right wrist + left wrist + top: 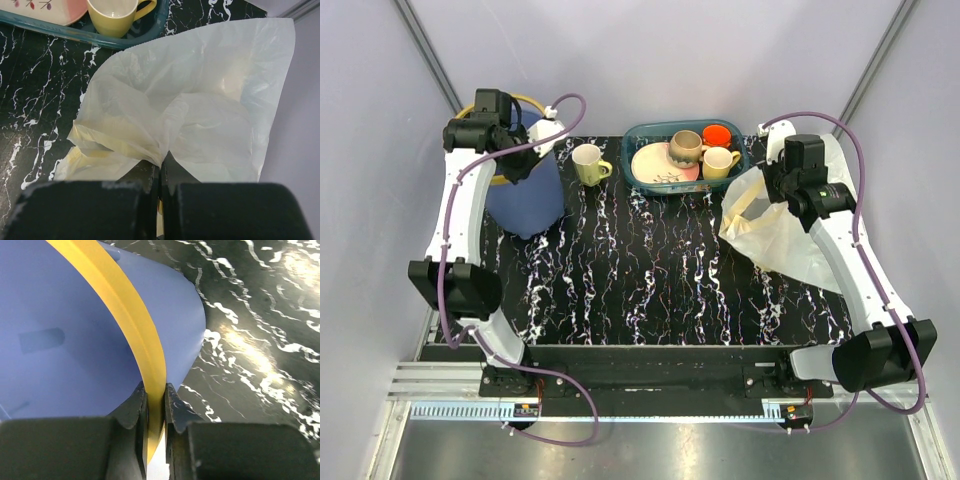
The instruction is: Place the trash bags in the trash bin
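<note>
**A:** Where is the trash bin?

**B:** Upper left of the top view, at the far left corner of the table. The left arm covers most of its mouth. The left gripper is clamped across its yellow rim, one finger inside and one outside.

**A:** And the trash bag?

**B:** Right side of the top view, bunched and pinched in the closed right gripper. The arm hides part of it, and I cannot tell whether it lifts off the table.
</note>
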Motion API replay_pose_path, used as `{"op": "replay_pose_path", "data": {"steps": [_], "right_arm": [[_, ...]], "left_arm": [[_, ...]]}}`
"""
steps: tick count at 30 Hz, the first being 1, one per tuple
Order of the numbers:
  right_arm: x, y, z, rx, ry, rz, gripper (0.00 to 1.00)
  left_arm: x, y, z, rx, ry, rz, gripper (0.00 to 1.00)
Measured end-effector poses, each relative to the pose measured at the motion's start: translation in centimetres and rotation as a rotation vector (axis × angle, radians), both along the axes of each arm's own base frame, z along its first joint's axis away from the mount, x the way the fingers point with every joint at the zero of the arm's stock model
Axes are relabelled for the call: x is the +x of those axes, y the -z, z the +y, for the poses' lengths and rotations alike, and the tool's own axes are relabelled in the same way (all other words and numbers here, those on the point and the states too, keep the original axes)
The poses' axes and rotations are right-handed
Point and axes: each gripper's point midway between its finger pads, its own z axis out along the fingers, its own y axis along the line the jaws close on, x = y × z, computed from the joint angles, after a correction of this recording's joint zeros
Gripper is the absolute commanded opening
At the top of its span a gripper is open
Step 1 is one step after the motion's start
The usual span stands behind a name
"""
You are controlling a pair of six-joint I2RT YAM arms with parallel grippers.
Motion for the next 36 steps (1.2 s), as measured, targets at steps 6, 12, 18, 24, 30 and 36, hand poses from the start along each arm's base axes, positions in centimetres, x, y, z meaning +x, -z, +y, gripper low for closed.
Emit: {"op": "replay_pose_path", "data": {"steps": [6, 12, 18, 24, 30, 36], "right_arm": [[-0.1, 0.1, 0.3, 0.008, -0.014, 0.008, 0.00], [-0.2, 0.2, 0.4, 0.012, -0.020, 0.011, 0.00], [-0.2, 0.2, 0.4, 0.013, -0.021, 0.012, 0.00], [-0.3, 0.3, 0.4, 0.012, -0.021, 0.016, 0.00], [-0.5, 0.0, 0.4, 0.013, -0.022, 0.008, 0.00], [-0.6, -0.4, 0.4, 0.017, -0.024, -0.001, 0.00]], "left_arm": [[-6.2, -2.7, -3.8, -0.047, 0.102, 0.023, 0.00], [-14.5, -4.6, -9.8, -0.160, 0.277, -0.002, 0.00], [-21.8, -1.8, -15.3, -0.243, 0.451, 0.154, 0.00], [-24.5, 0.6, -19.1, -0.195, 0.566, 0.226, 0.04], [-25.2, 0.8, -21.4, -0.149, 0.644, 0.206, 0.18], [-24.6, -1.0, -22.3, -0.128, 0.661, 0.118, 0.22]]}}
